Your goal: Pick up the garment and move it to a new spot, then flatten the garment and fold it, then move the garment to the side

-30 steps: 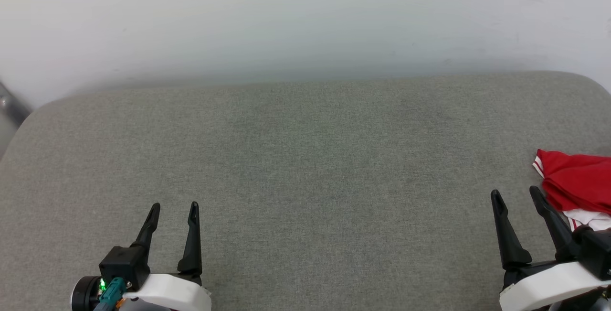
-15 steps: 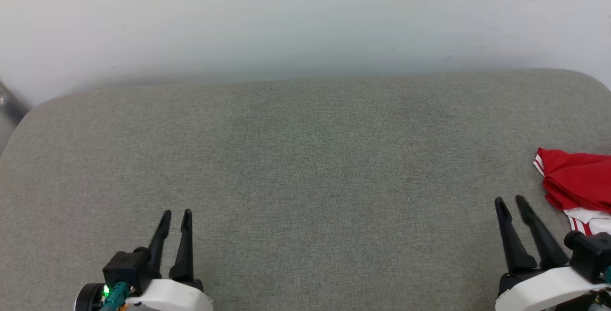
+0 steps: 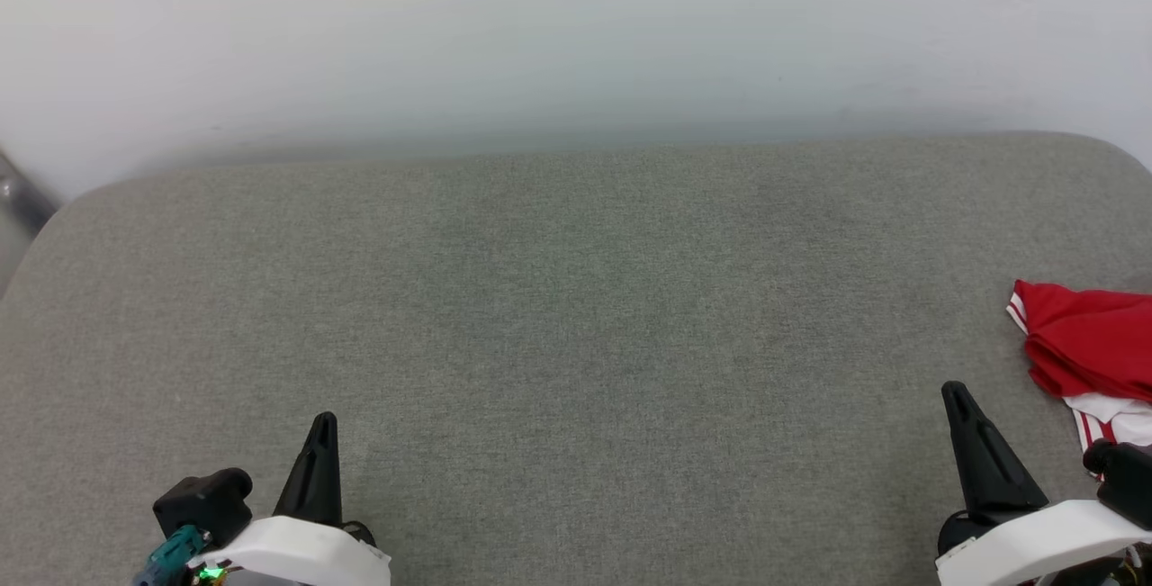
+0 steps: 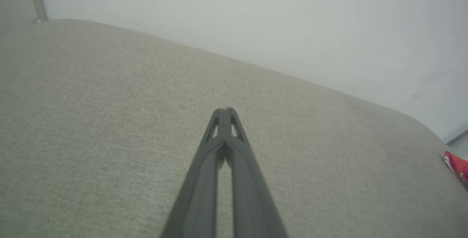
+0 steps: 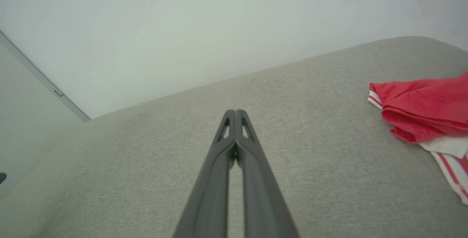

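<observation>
The garment, a red T-shirt with white striped trim, lies bunched at the right edge of the grey cushion, cut off by the head view's border. The right wrist view has the garment at its right side, and a red scrap of the garment peeks in at the left wrist view's right edge. My right gripper hovers at lower right, shut and empty, left of the cloth and apart from it; its fingertips meet. My left gripper sits at lower left, shut with nothing held, fingertips pressed together.
A wide grey fabric cushion spans the view, with rounded far corners. A pale wall rises right behind its far edge. A grey metal strip shows at the far left corner.
Both grippers have closed from open to shut and drawn back toward the bottom of the head view. The garment has stayed where it lay.
</observation>
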